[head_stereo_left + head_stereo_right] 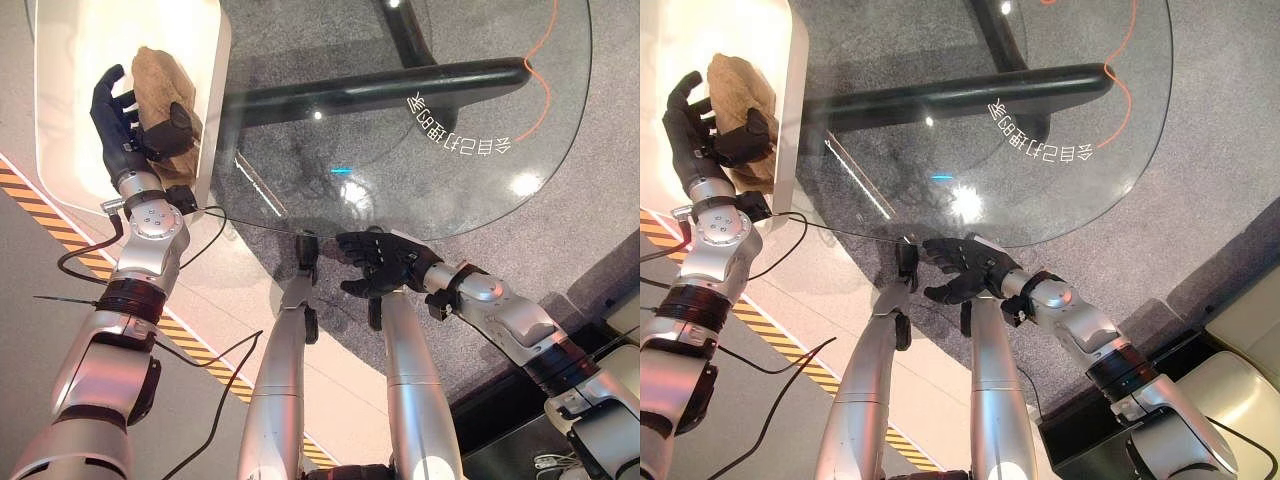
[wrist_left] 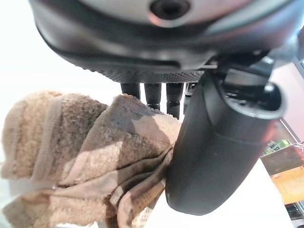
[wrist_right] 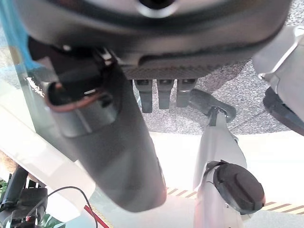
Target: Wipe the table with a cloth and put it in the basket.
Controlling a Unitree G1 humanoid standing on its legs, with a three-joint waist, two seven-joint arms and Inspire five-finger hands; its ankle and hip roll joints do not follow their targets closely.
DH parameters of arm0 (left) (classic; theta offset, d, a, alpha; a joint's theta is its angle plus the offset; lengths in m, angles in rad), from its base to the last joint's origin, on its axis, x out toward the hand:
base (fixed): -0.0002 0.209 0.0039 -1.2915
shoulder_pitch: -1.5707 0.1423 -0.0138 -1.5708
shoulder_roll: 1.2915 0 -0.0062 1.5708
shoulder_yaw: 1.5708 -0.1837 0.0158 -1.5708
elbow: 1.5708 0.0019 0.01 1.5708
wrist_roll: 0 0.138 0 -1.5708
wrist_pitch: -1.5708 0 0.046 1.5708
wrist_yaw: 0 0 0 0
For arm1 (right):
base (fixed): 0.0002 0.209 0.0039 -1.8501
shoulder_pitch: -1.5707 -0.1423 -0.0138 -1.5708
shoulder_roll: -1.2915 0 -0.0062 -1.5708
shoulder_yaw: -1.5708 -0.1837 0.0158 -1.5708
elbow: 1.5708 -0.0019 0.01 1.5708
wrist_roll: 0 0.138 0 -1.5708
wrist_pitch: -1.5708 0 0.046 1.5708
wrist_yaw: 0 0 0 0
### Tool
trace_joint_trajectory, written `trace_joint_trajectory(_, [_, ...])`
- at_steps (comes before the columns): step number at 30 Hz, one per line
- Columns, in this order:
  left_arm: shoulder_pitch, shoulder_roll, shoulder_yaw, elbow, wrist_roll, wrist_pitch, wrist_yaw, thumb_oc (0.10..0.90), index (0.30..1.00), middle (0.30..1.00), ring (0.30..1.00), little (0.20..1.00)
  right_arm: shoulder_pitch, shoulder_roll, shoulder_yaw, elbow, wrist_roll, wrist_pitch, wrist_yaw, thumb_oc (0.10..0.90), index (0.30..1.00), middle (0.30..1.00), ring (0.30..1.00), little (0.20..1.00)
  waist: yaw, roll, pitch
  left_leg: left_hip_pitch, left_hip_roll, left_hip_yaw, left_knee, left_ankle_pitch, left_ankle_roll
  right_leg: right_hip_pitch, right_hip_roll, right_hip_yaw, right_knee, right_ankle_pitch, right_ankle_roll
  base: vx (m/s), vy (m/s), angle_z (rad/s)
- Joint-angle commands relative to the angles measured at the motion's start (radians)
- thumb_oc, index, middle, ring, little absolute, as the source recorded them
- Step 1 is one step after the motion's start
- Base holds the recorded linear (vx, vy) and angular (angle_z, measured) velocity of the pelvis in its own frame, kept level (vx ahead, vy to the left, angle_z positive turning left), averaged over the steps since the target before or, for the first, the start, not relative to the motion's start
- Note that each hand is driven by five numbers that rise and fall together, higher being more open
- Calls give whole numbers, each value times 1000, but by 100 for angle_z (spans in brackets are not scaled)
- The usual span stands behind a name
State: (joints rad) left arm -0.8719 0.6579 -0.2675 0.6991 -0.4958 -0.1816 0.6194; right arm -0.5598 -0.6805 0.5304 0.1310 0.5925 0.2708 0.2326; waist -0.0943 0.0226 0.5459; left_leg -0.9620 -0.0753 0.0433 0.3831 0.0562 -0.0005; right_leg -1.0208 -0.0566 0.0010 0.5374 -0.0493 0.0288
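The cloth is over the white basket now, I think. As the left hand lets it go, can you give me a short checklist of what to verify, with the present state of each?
1. Cloth in the left hand: letting go, thumb and fingers no longer pinch the brown cloth, as the left wrist view shows.
2. Cloth above the basket: ok, it sits within the white rim.
3. Cloth resting on the basket floor: cannot tell.
4. Cloth off the glass table: ok, none of it lies on the glass.
5. Right hand out of the way: ok, it is at the table's near edge, fingers relaxed, holding nothing.
6. Table wiped clean: cannot tell, reflections cover the glass.
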Motion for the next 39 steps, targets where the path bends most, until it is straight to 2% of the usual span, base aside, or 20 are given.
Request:
trace_joint_trajectory(1, [-9,67,21,-13,12,-56,22,800,900,900,900,900,51,44,-3,-82,39,-53,4,800,900,900,900,900,5,10,-26,40,-30,60,31,-68,30,30,57,19,-121,78,21,-6,-31,0])
trace_joint_trajectory(11, [34,75,59,-91,118,-71,115,800,900,900,900,900,94,63,-15,-112,21,-62,-11,800,900,900,900,900,14,8,-26,80,-34,51,26,-75,34,73,60,18,-131,70,17,0,-45,3])
trace_joint_trajectory(14, [80,68,103,-127,139,-137,177,800,900,900,900,900,123,71,-18,-117,8,-84,-18,800,900,900,900,900,21,7,-26,103,-37,44,24,-82,35,99,61,17,-135,61,13,-1,-52,2])
trace_joint_trajectory(18, [165,49,169,-193,177,-179,183,800,900,900,900,900,173,94,-35,-135,-15,-100,-20,800,900,900,900,900,32,5,-26,132,-40,35,21,-88,36,131,63,9,-135,52,11,-4,-64,1])
trace_joint_trajectory(22, [260,25,232,-262,175,-218,153,800,900,900,900,900,224,102,-54,-151,-40,-118,-11,800,900,900,900,900,46,1,-26,177,-43,25,8,-92,37,177,66,1,-141,41,9,-21,-75,1])
trace_joint_trajectory(29, [405,-2,292,-348,127,-212,32,800,900,900,900,900,299,120,-83,-145,-64,-154,16,800,900,900,900,900,67,-11,-26,287,-48,6,-21,-92,31,307,67,-15,-175,29,8,-48,-100,1])
trace_joint_trajectory(35, [524,-65,284,-380,69,-167,-99,800,900,900,900,900,358,153,-109,-55,-83,-189,49,800,900,900,900,900,87,-19,-26,434,-48,-23,-73,-82,18,461,57,-34,-225,22,14,-55,-122,5])
trace_joint_trajectory(39, [619,-136,251,-393,19,-120,-196,800,900,900,900,900,408,182,-139,50,-118,-215,59,800,900,900,900,900,102,-27,-26,563,-46,-49,-128,-68,7,606,49,-51,-281,20,16,-60,-164,0])
